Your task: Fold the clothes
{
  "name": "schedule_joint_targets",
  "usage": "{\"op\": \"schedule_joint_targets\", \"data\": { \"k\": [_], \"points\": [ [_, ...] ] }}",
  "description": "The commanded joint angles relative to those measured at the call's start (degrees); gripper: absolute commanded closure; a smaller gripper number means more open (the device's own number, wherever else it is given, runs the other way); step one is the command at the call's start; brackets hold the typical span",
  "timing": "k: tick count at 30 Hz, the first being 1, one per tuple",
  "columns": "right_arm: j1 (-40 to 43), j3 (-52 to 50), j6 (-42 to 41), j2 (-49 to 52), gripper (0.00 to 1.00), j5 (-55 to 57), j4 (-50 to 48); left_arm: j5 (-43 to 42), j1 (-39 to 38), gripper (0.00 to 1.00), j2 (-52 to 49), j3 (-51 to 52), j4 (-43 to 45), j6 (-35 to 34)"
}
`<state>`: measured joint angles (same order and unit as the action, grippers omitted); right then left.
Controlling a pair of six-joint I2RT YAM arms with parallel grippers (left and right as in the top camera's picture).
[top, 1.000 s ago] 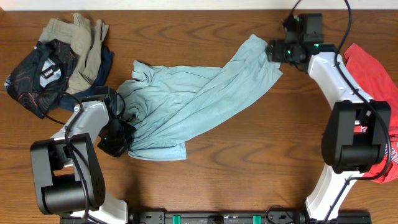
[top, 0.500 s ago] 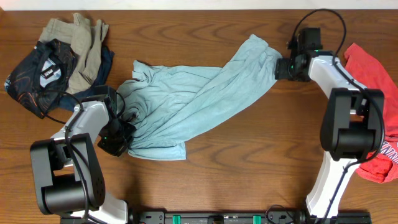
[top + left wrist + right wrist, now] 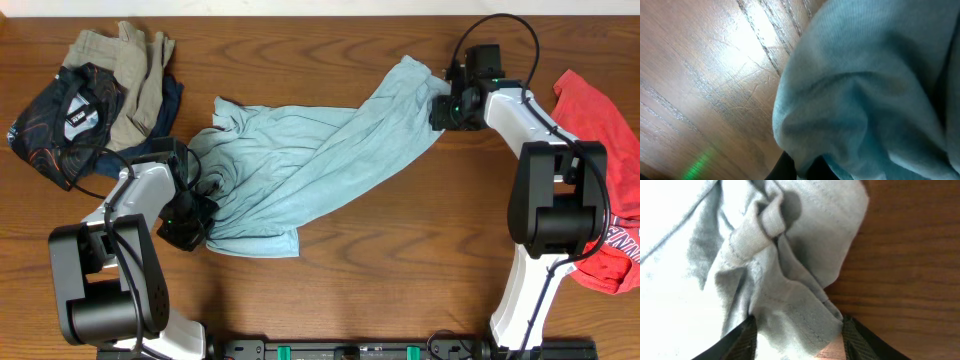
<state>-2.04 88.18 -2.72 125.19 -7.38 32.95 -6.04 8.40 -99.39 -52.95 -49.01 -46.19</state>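
Observation:
The pale blue-grey T-shirt (image 3: 310,165) lies crumpled and stretched diagonally across the table's middle. My left gripper (image 3: 190,225) is at its lower left corner. In the left wrist view the fingers (image 3: 800,167) are pinched together on a fold of the shirt (image 3: 865,90). My right gripper (image 3: 440,108) is at the shirt's upper right end. In the right wrist view its fingers (image 3: 797,340) are spread wide with the shirt's hemmed corner (image 3: 790,280) lying between them. The red T-shirt (image 3: 600,130) with white lettering lies at the right edge, partly under the right arm.
A pile of other clothes (image 3: 100,95), dark patterned, khaki and navy, sits at the far left. The wooden table (image 3: 400,260) shows bare in front of the shirt. The arm bases stand at the front edge.
My right gripper came from the far edge toward me and then left onto the shirt's upper right corner. The left gripper and the shirt's bulk have not moved.

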Motion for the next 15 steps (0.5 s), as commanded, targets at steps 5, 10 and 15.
{"op": "schedule_joint_targets", "data": {
  "k": [5, 10, 15],
  "points": [
    [-0.7, -1.4, 0.2, 2.4, 0.64, -2.1, 1.6, 0.1, -0.1, 0.94, -0.4, 0.2, 0.1, 0.8],
    [-0.9, -1.4, 0.2, 2.4, 0.99, -2.1, 1.6, 0.1, -0.1, 0.94, -0.4, 0.2, 0.1, 0.8],
    [-0.6, -0.7, 0.2, 1.5, 0.99, -2.1, 5.7, -0.3, -0.1, 0.94, -0.4, 0.2, -0.4, 1.4]
  ]
}}
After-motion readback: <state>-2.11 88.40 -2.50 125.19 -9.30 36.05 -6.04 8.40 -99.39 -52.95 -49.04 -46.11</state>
